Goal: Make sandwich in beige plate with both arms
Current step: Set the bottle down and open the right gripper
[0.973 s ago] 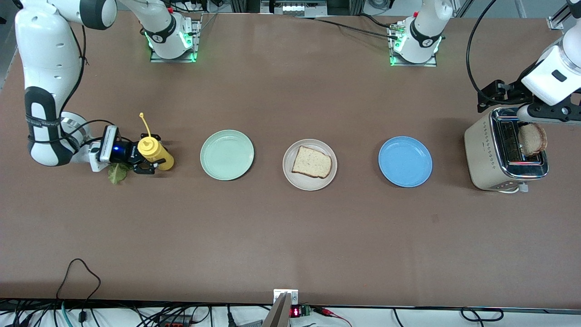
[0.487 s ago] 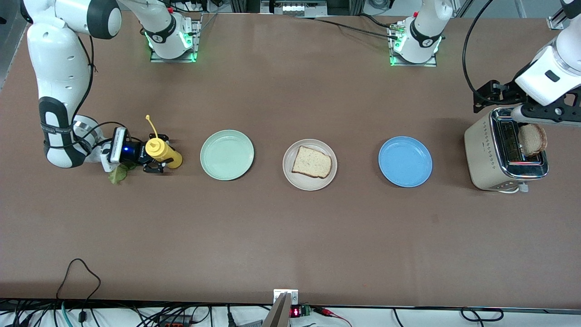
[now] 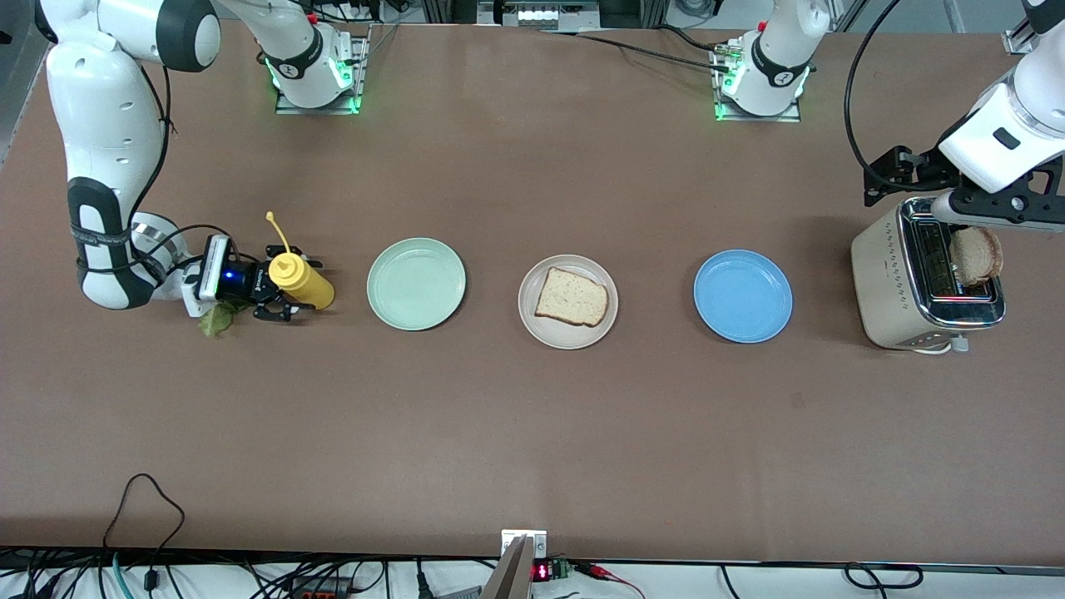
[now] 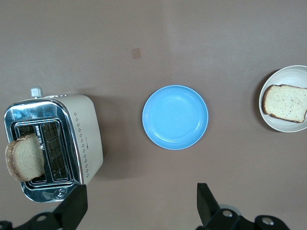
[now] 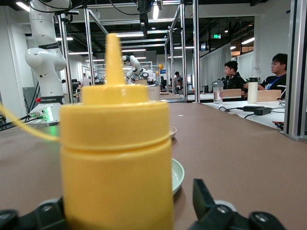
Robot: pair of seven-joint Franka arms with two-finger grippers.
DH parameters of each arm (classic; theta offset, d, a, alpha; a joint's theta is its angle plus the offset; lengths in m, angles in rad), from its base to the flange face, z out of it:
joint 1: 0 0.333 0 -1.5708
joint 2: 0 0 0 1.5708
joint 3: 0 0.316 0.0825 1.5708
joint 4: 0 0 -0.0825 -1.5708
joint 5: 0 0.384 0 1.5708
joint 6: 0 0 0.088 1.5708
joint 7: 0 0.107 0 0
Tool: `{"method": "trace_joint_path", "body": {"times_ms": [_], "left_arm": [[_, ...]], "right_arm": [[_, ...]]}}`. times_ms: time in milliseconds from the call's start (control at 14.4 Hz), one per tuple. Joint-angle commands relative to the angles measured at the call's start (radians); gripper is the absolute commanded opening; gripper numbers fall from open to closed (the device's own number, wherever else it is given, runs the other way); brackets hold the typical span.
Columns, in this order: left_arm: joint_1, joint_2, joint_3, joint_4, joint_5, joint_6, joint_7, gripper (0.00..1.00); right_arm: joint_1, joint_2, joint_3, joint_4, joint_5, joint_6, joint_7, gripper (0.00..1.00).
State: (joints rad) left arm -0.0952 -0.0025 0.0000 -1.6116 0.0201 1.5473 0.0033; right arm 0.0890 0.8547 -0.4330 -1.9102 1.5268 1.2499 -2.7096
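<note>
Brown bench (image 3: 532,433) carries everything. Right claw (image 3: 279,293), spread wide, flanks the yellow bottle (image 3: 301,281), apparently just set upright; lettuce (image 3: 216,318) lies half hidden beneath its wrist. Farther off, the beige plate (image 3: 568,333) holds one bread slice (image 3: 571,297). Left claw (image 4: 139,206) hangs wide over the toaster (image 3: 894,287), where another slice (image 3: 977,254) awaits.

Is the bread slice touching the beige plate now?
Touching. The front view shows the bread slice lying flat on the beige plate, inside its rim.
</note>
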Motion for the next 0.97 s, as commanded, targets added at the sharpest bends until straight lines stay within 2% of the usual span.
{"method": "trace_joint_path", "body": {"times_ms": [0, 209, 348, 417, 626, 765, 904], "left_arm": [[-0.003, 0.015, 0.002, 0.025, -0.020, -0.004, 0.004, 1.00], [-0.001, 0.015, 0.003, 0.027, -0.020, -0.007, 0.006, 1.00], [0.005, 0.015, 0.005, 0.027, -0.019, -0.009, 0.009, 1.00], [0.006, 0.015, 0.005, 0.029, -0.019, -0.009, 0.017, 1.00], [0.009, 0.016, 0.006, 0.044, -0.019, -0.015, 0.014, 1.00], [0.009, 0.016, 0.008, 0.047, -0.011, -0.015, 0.009, 1.00], [0.012, 0.016, 0.014, 0.058, -0.009, -0.016, 0.009, 1.00]], "right_arm": [[-0.026, -0.013, -0.016, 0.022, -0.003, -0.015, 0.030, 1.00], [-0.015, -0.017, -0.102, 0.049, -0.066, -0.012, 0.076, 1.00], [0.014, -0.032, -0.183, 0.054, -0.114, -0.001, 0.123, 1.00], [0.044, -0.040, -0.238, 0.068, -0.137, 0.002, 0.148, 1.00], [0.200, -0.040, -0.476, 0.099, -0.190, -0.004, 0.249, 1.00], [0.292, -0.036, -0.583, 0.099, -0.230, 0.037, 0.260, 1.00], [0.406, -0.037, -0.680, 0.099, -0.279, 0.144, 0.269, 1.00]]}}
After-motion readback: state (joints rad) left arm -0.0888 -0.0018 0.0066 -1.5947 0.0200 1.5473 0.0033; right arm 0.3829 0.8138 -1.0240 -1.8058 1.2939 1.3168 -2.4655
